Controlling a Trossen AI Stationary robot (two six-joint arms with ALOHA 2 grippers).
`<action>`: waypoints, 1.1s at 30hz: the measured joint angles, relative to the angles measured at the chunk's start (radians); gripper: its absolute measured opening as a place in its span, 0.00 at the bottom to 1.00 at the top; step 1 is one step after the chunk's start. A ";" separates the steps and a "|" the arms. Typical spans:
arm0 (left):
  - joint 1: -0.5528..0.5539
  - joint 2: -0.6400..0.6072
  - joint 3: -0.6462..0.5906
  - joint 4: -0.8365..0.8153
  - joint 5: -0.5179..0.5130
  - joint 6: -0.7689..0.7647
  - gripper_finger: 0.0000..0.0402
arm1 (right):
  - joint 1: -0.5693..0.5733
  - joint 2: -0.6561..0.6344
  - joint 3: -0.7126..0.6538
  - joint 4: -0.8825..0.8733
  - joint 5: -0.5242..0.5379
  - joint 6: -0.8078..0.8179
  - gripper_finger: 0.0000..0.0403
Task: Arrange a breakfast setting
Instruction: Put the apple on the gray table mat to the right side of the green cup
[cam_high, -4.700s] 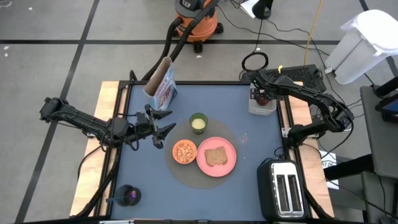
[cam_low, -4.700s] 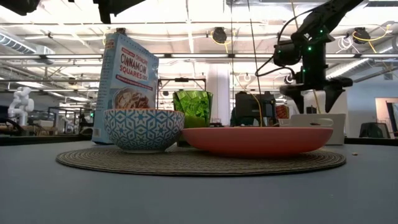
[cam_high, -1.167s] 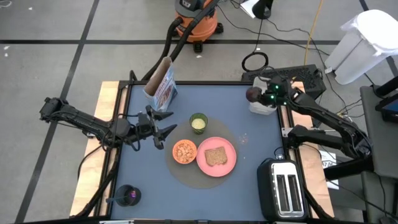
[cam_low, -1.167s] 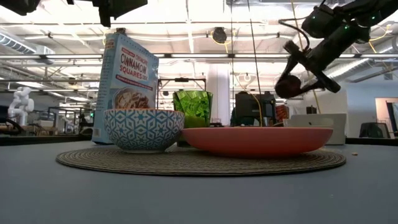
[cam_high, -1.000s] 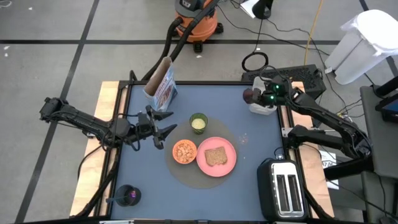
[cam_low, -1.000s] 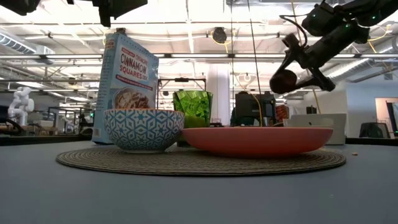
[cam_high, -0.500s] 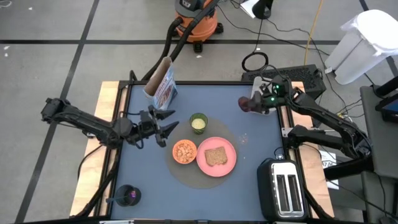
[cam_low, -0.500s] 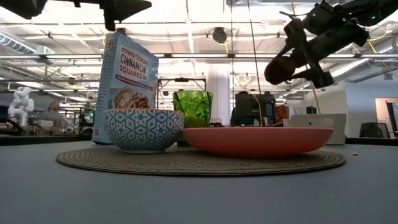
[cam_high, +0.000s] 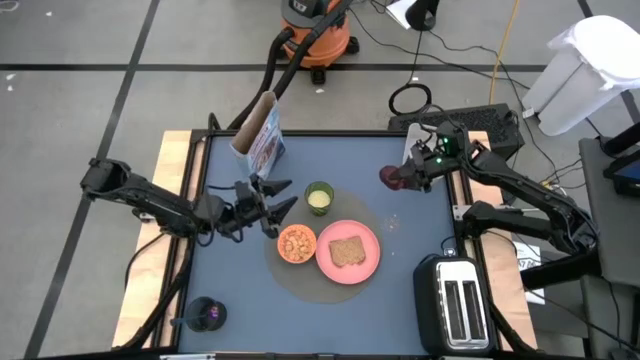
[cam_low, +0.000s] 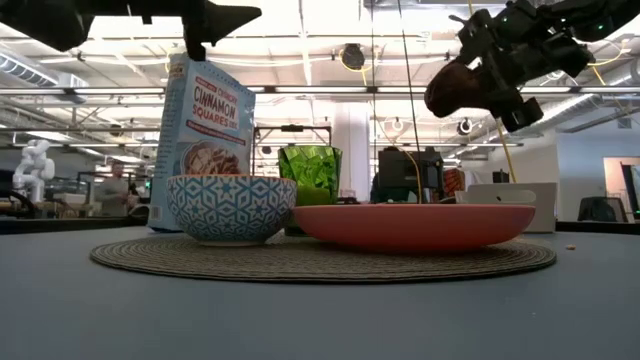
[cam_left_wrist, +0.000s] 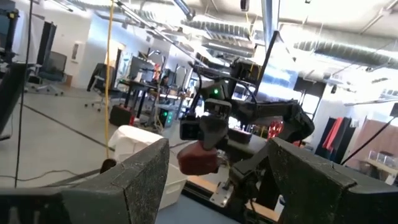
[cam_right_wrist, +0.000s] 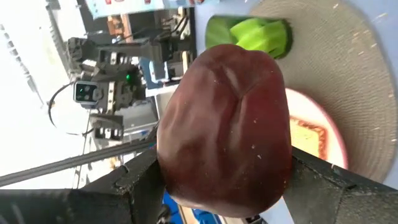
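Observation:
My right gripper (cam_high: 397, 178) is shut on the dark-red fruit (cam_right_wrist: 227, 124), high above the table's far right part, to the right of the green cup (cam_high: 319, 197). The pink plate (cam_high: 362, 262) bears the brown toast (cam_high: 347, 251) and sits on a round woven mat (cam_high: 330, 285), next to the bowl (cam_high: 297, 243) of cereal. The blue cereal box (cam_high: 262, 135) stands at the far left. My left gripper (cam_high: 282, 196) is open and empty, above the table just left of the cup and bowl. The spoon (cam_high: 190, 322) stands in a dark cup at the near left corner. My right gripper pinches the fruit between its two fingers, one on each of two opposite sides (cam_right_wrist: 174, 168). The fingers come from the table's right, slanting. The fruit is lifted clear of the table, and it also shows in the low view (cam_low: 460, 85).
A white container (cam_high: 418, 150) stands at the far right edge, behind my right gripper. A toaster (cam_high: 458, 302) sits at the near right corner. Bare table lies between the mat and the right edge.
My right gripper has carried the fruit away from the white container, toward the table's left and a little toward the near edge, and the fruit stays clear of the table. My left gripper has gone toward the table's right, closer to the cup and bowl, still open.

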 joint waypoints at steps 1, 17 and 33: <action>0.000 0.012 0.000 0.016 0.000 -0.001 0.69 | 0.012 0.000 0.000 0.009 0.000 0.008 0.64; 0.002 0.163 0.137 0.076 0.011 0.075 0.69 | 0.208 0.025 0.000 0.209 0.086 0.188 0.64; 0.007 0.387 0.475 -0.245 0.036 0.394 0.95 | 0.350 0.140 0.000 0.376 0.085 0.556 0.64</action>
